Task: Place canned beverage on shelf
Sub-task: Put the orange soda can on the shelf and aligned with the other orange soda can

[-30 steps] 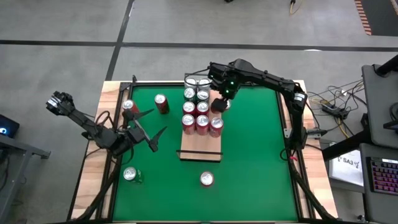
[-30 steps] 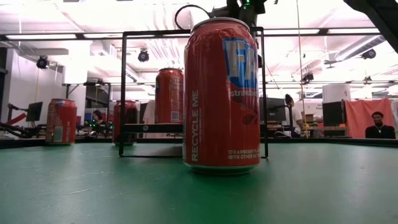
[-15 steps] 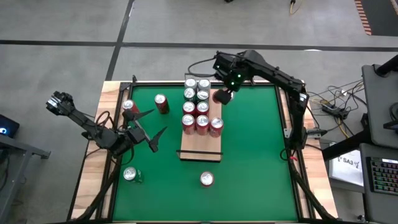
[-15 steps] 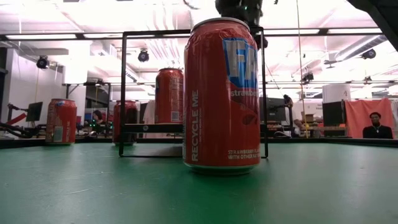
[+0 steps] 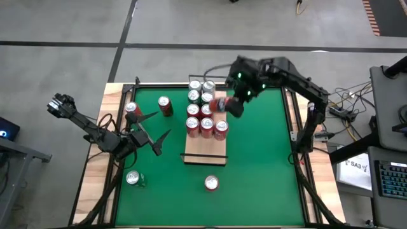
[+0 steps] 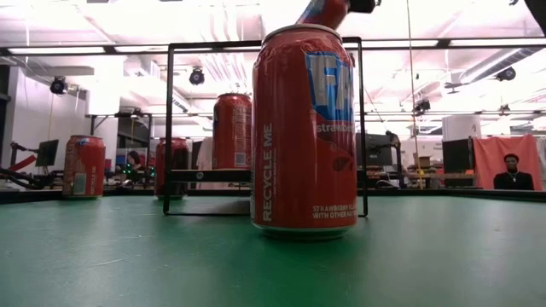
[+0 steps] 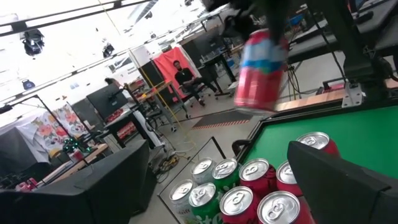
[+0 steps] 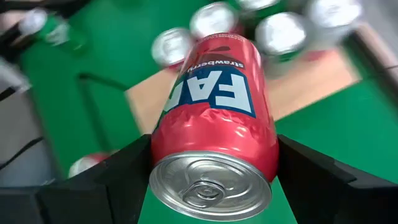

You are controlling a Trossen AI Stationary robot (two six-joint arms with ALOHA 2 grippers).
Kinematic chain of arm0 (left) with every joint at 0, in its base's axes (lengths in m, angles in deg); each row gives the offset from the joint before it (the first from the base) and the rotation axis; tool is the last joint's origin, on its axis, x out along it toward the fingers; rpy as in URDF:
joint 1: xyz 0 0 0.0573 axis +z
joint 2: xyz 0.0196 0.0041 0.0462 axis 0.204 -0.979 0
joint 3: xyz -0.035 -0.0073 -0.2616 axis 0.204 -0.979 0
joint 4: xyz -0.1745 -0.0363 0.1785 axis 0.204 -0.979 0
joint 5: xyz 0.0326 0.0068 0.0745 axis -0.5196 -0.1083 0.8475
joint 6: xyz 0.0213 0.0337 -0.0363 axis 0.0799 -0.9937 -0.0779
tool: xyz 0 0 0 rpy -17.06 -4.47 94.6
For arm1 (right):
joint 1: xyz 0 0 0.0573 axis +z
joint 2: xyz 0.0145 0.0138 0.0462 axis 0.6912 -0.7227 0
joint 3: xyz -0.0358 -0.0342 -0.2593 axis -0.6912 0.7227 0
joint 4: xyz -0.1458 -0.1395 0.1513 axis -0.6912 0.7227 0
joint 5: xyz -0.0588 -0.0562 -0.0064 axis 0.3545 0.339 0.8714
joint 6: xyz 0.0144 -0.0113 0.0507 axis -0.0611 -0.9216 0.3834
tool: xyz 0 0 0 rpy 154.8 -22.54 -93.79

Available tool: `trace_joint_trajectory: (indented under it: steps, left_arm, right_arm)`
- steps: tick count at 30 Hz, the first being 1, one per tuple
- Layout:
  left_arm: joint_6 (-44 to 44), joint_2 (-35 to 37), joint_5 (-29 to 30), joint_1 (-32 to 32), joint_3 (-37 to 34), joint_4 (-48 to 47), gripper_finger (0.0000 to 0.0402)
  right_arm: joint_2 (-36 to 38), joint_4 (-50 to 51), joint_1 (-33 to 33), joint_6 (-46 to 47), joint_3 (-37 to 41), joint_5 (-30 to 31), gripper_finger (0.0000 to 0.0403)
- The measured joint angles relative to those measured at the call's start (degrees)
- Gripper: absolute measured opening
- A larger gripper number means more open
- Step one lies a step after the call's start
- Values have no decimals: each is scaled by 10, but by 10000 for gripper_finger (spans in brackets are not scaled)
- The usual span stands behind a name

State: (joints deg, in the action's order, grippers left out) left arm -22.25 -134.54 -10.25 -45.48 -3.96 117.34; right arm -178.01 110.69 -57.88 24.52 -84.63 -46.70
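Red can (image 5: 221,104) now lifted, tilted, in right gripper (image 5: 230,105) above shelf (image 5: 205,151)

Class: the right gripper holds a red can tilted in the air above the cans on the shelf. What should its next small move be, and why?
Probably carry the red can toward the bare near end of the shelf and level it. The right gripper holds it tilted above the standing cans, which fill the far end. The left gripper waits, open, at the mat's left edge.

Green mat (image 5: 254,172); seated person (image 6: 512,171) behind table; cables (image 5: 346,105).
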Motion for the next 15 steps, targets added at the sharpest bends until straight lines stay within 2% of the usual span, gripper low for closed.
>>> trace_joint_trajectory:
  steps: [7,15]
  left_arm:
    - [0,0,0,0,0,0,365]
    - [0,0,-3,0,0,-2,366]
  right_arm:
    - [-18,4,99,67,1,-1,288]
    - [-48,6,137,178,2,-10,288]
